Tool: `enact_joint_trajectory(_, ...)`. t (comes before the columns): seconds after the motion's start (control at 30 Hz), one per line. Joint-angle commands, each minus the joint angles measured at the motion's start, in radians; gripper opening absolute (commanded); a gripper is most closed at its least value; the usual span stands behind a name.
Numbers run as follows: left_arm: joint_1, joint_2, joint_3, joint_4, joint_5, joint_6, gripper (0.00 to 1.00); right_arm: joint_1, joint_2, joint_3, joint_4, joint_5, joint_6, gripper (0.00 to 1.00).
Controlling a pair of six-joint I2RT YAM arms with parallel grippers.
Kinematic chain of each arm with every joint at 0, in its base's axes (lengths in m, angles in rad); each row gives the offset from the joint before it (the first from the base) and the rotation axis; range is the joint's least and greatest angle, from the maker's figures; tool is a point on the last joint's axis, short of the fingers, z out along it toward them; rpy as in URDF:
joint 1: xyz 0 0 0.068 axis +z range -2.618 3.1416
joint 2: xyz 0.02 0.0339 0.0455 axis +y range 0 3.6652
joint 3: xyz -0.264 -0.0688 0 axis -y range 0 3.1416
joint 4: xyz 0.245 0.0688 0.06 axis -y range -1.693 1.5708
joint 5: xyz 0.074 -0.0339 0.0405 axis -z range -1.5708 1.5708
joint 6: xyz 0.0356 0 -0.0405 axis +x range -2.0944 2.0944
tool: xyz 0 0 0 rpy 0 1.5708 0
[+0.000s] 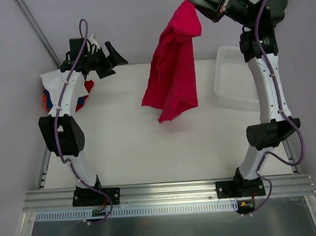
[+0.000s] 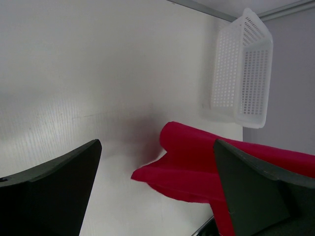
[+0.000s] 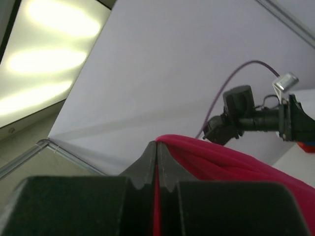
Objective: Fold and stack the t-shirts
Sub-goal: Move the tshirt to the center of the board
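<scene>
Left wrist view. The left gripper (image 2: 156,143) stands with its jaws spread wide, its two dark fingers (image 2: 59,189) filling the lower corners with nothing between them. Beyond the gap, a crimson t-shirt (image 2: 197,162) hangs in rounded folds against the white table (image 2: 98,73), with a faint shadow to its left. A white mesh basket (image 2: 243,69) occupies the upper right.

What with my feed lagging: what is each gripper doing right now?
Left gripper: open, holding nothing.
Right gripper: shut on the red t-shirt.
</scene>
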Motion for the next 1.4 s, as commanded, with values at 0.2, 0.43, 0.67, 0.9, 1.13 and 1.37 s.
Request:
enact_joint_trajectory(0.2, -0.027, -0.074, -0.017, 0.016, -0.012, 0.025, 0.99, -0.001, -0.095, -0.389, -0.007, -0.12, -0.187, 0.0)
enact_joint_trajectory(0.43, -0.031, -0.072, -0.009, 0.016, -0.026, 0.022, 0.99, 0.022, 0.077, -0.405, -0.041, -0.132, -0.264, 0.0)
enact_joint_trajectory(0.67, -0.039, -0.068, 0.005, 0.016, -0.044, 0.02, 0.99, 0.042, 0.319, -0.262, -0.102, -0.089, -0.284, 0.0)
enact_joint_trajectory(0.9, -0.045, -0.039, 0.041, 0.016, -0.049, 0.008, 0.99, 0.025, 0.519, -0.13, -0.151, -0.011, -0.283, 0.0)
enact_joint_trajectory(1.13, -0.057, -0.005, 0.069, 0.016, -0.023, -0.014, 0.99, -0.041, 0.592, -0.087, -0.232, 0.098, -0.321, 0.0)
enact_joint_trajectory(1.37, -0.065, 0.027, 0.054, 0.016, 0.02, -0.04, 0.99, -0.122, 0.563, -0.081, -0.361, 0.145, -0.419, 0.87)
